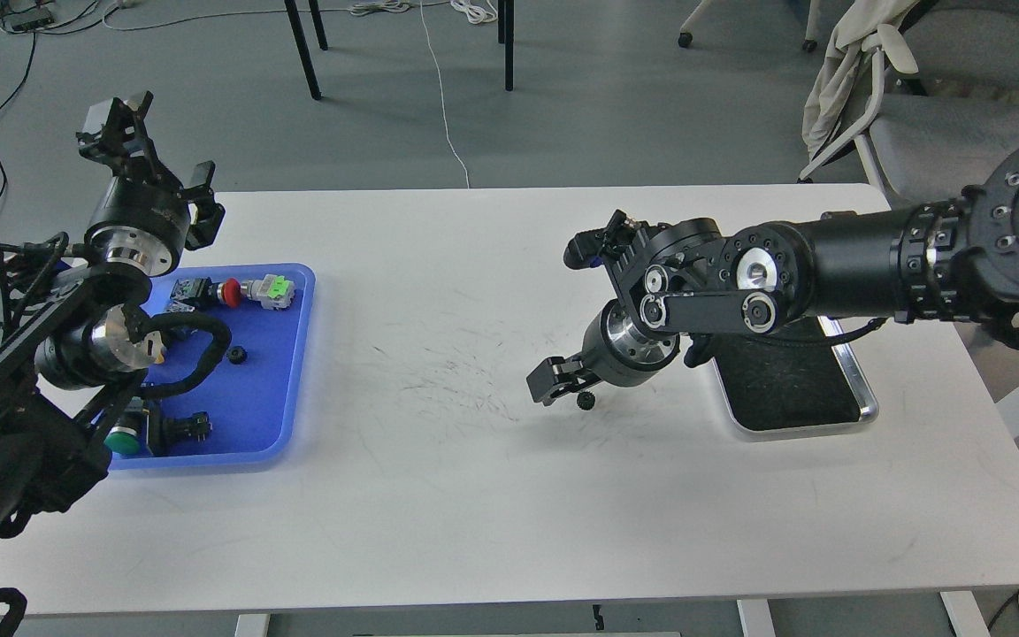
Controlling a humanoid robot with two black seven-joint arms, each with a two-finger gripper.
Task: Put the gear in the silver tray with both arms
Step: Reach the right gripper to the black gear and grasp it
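A small black gear [586, 401] lies on the white table [439, 495] near the middle. My right gripper [567, 389] has come down right at the gear; one finger [545, 382] shows just left of it, and the jaws look open, with the gear on the table. The silver tray [857, 400], with its dark bottom, sits to the right of the gear, its upper half hidden by my right arm. My left gripper [151, 146] is open and empty, held high above the table's far left edge.
A blue plastic tray [293, 389] at the left holds a red push-button [231, 292], a green connector [275, 287], a small black part [235, 356] and a green button [125, 440]. A chair [916, 133] stands beyond the table's far right corner.
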